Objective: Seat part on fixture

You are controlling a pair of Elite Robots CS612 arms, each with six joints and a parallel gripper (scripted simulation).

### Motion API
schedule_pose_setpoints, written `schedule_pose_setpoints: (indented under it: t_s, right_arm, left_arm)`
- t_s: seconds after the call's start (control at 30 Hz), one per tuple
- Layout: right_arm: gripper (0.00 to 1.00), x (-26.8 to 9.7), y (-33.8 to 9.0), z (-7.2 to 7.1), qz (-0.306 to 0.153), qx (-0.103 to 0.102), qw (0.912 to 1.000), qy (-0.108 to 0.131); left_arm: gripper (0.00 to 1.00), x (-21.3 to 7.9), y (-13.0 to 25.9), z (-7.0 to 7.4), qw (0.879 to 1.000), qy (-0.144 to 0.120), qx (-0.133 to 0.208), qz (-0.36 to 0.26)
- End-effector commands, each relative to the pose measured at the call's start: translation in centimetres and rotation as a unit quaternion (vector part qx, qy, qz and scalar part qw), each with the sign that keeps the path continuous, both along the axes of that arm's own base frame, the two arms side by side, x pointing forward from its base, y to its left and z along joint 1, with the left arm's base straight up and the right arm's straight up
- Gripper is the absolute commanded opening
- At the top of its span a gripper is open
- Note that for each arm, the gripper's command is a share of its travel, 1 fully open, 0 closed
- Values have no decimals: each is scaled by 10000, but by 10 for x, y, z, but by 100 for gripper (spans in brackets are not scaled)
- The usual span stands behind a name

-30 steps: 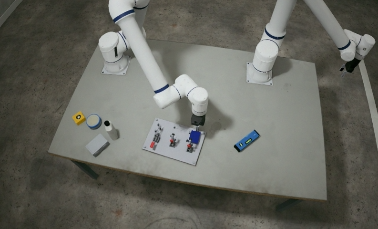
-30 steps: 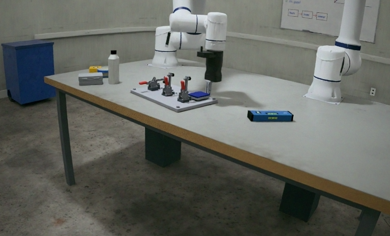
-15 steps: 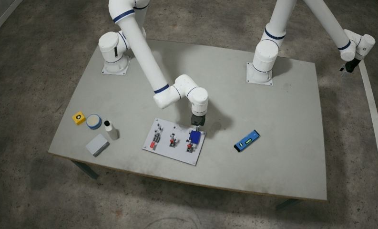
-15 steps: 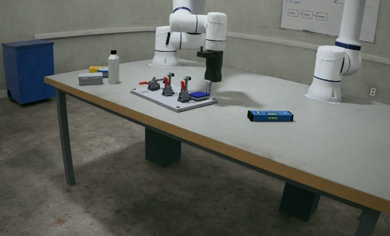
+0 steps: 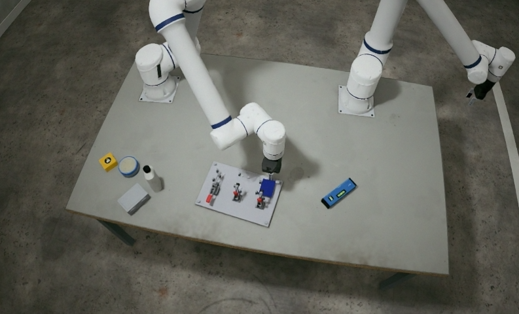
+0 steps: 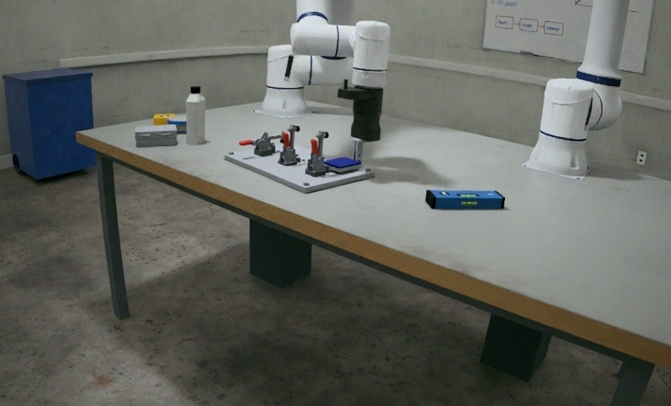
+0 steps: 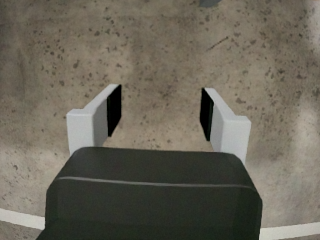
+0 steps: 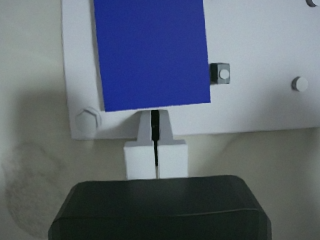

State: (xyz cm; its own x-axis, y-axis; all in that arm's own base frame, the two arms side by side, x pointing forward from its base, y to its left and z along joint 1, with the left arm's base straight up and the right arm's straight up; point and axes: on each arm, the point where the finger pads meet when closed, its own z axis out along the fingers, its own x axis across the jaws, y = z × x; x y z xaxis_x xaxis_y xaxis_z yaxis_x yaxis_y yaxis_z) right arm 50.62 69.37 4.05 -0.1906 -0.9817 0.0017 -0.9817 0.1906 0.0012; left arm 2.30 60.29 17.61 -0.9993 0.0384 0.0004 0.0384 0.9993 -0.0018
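Note:
The part, a flat blue-topped block (image 5: 268, 188) (image 6: 343, 162) (image 8: 152, 55), lies on the grey fixture plate (image 5: 230, 208) (image 6: 268, 165) (image 8: 260, 110) at its right end in the top view. A small dark side block (image 8: 220, 73) stands close beside its right edge in the right wrist view. The pads and the stop block are hidden or too small to tell. My right gripper (image 5: 269, 177) (image 6: 357, 160) (image 8: 155, 127) is shut and empty, fingertips low at the part's rear edge; contact cannot be told. My left gripper (image 5: 470, 97) (image 7: 161, 102) is open and empty, beyond the table's right side.
Three toggle clamps with red handles stand on the plate; one clamp (image 5: 260, 201) (image 6: 316, 163) is right by the part. A blue level (image 5: 339, 193) (image 6: 465, 199) lies to the right. A bottle (image 5: 152, 179), grey box (image 5: 133, 198), tape roll (image 5: 128, 166) and yellow block (image 5: 108, 161) stand left.

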Motion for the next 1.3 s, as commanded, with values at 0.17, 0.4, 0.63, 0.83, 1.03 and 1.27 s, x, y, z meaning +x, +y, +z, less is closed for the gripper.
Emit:
schedule_pose_setpoints:
  t_s: [0.17,0.4,0.63,0.83,1.03,1.27]
  right_arm:
    - [0,1,1,1,0,7,10000,-7]
    - [0,2,0,1,0,7,10000,-8]
    - [0,5,0,1,0,7,10000,-8]
    - [0,5,0,1,0,7,10000,-8]
    - [0,5,0,1,0,7,10000,-7]
    - [0,5,0,1,0,7,10000,-7]
  left_arm:
    - [100,0,1,1,10000,-2,9,0]
    - [100,0,1,1,10000,-2,9,0]
    - [100,0,1,1,10000,-2,9,0]
    - [100,0,1,1,10000,-2,9,0]
    - [100,0,1,1,10000,-2,9,0]
    - [100,0,1,1,10000,-2,9,0]
